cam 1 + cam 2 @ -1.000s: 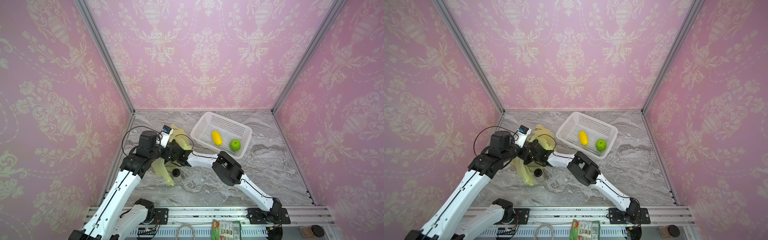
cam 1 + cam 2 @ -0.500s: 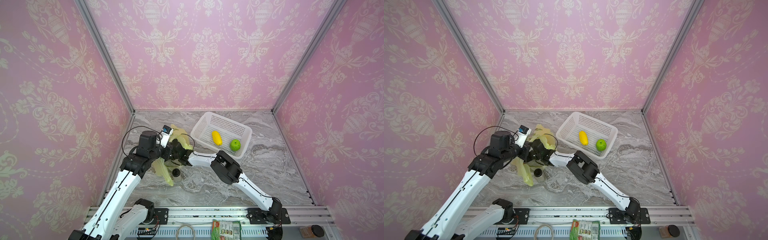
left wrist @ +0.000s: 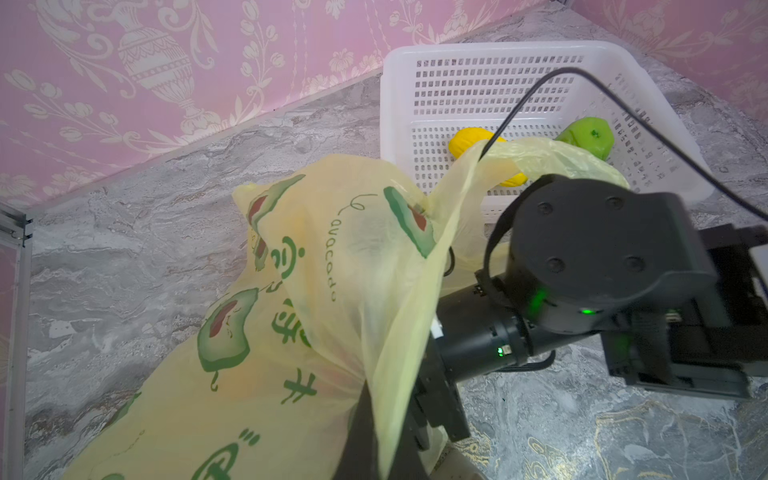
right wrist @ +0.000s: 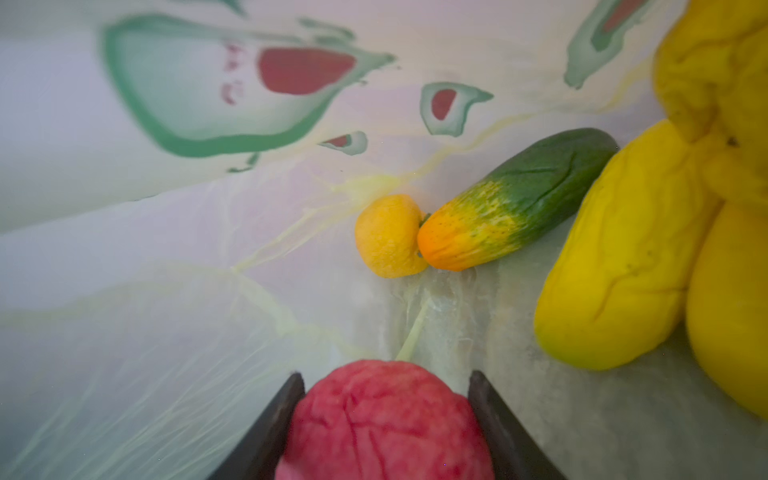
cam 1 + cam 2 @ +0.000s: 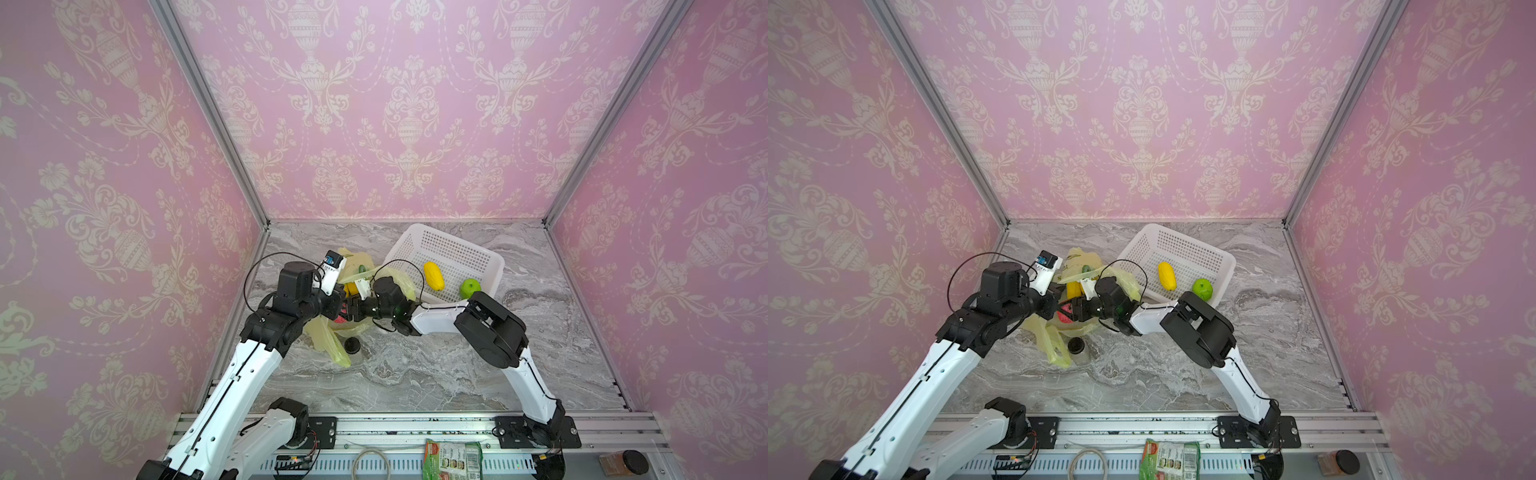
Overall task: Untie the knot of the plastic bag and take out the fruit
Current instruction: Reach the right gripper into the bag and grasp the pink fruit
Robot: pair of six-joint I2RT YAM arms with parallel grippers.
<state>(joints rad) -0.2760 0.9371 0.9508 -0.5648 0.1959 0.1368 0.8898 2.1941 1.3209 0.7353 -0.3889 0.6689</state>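
PINCER IN THE BAG: my right pincer [image 4: 386,376], reached deep inside the plastic bag [image 3: 316,266], grips a pink-red fruit [image 4: 386,432]. Both dark fingers [image 4: 278,419] press its sides, per the right wrist view. Just past it on the bag's floor lie an orange [image 4: 388,237] and a green-orange fruit [image 4: 511,208], whose tip touches the orange. Beside those sits a cluster of yellow oblong fruits [image 4: 623,253].

My left pincer [image 3: 365,411] is clamped on a gathered fold of the bag's wall, w/ the avocado-print film standing up like a tent and draping behind my right wrist, per the left wrist view.

In both top views the two pincers meet nose to nose at the bag, which sits on the marble table [image 5: 415,374] nr the left wall. A loose tail of plastic trails toward the front, ending just beside a small jar [image 5: 352,345] w/ a dark cap.

Right of the bag, just beside it, stands the white basket [image 5: 440,249]. It holds a yellow fruit [image 5: 433,275] and a green apple [image 5: 470,287], which lie apart.

On the front rail, off the marble, are a snack packet [image 5: 452,459] & a brown jar [image 5: 623,462] w/ a black lid.
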